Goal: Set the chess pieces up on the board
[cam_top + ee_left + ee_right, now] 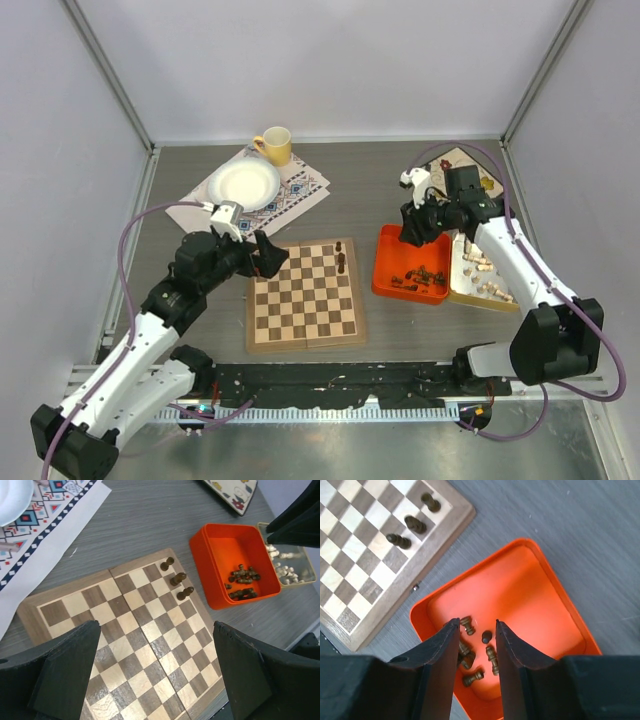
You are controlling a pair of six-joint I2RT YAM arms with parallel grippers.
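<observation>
While the right gripper (476,626) hangs over the orange plastic tray (540,595), its jaws stand slightly apart and clamp nothing. Loose dark brown chessmen (470,660) lie in the tray beneath. The left gripper (156,645) is spread wide and empty above the folding wooden chessboard (125,625). Three dark pieces (178,579) stand upright along the board edge nearest the orange tray. Cream chessmen (480,263) lie in a pale shallow tray (462,290) touching the orange one. A white plate (246,184) on a patterned cloth (300,190) and a yellow mug (274,146) sit beyond the board.
</observation>
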